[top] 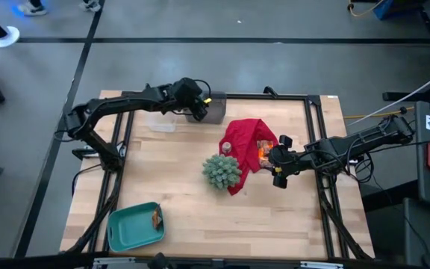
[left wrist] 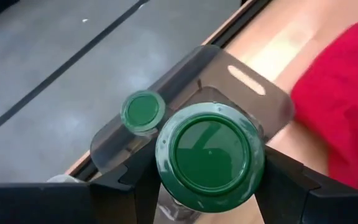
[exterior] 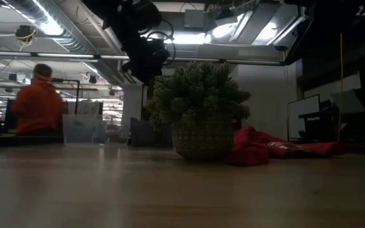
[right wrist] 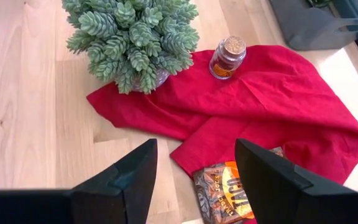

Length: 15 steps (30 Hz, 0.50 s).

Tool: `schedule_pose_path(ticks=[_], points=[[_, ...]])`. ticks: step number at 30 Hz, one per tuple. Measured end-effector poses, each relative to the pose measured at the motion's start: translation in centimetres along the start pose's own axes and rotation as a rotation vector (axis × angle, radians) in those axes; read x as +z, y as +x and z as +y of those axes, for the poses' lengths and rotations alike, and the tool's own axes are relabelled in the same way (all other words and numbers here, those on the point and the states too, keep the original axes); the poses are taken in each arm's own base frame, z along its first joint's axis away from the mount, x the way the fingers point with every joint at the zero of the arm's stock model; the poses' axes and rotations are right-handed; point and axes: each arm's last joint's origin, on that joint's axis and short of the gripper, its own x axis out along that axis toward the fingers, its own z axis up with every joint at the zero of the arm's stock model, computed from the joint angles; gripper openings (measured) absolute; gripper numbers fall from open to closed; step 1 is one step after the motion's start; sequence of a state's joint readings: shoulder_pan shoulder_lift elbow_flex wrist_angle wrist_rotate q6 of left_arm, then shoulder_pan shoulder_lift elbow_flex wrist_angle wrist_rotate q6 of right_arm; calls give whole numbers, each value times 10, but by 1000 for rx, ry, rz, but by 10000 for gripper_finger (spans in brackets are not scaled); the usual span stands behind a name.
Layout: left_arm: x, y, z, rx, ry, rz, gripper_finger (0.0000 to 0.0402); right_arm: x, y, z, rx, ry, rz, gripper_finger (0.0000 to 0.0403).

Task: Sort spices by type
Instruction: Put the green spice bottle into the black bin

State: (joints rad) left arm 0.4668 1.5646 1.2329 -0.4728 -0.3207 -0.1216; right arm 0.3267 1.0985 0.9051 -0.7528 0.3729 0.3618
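Observation:
My left gripper (top: 198, 108) is at the table's far edge, shut on a jar with a green lid (left wrist: 210, 155). It holds the jar above a grey bin (left wrist: 253, 102), in which another green-lidded jar (left wrist: 143, 111) stands. My right gripper (right wrist: 194, 149) hangs open above an orange packet (right wrist: 222, 193) that lies on the red cloth (right wrist: 278, 106). A cork-topped jar (right wrist: 227, 57) stands upright on the cloth's far part, next to the spiky green plant (right wrist: 132, 37). My left gripper holds the green-lidded jar between its two fingers (left wrist: 135, 183), one on either side of the jar's body (left wrist: 169, 205) just under the lid. The wide lid hides the place of contact. The jar is clear of the bin, lid up.
A teal tray (top: 122, 232) with a brown packet (top: 156, 218) sits at the near left corner. A clear container (top: 163, 123) stands left of the grey bin (top: 215, 113). A person in an orange top (exterior: 37, 104) is in the room beyond the table.

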Motion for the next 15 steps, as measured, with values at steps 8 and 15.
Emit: schedule_pose_path(ticks=[8,15], points=[[-20,22,6,25,-23,28,194,0,0,0,-1,-2,3,216],[-31,37,15,47,-101,-10,194,0,0,0,-1,-2,3,216]])
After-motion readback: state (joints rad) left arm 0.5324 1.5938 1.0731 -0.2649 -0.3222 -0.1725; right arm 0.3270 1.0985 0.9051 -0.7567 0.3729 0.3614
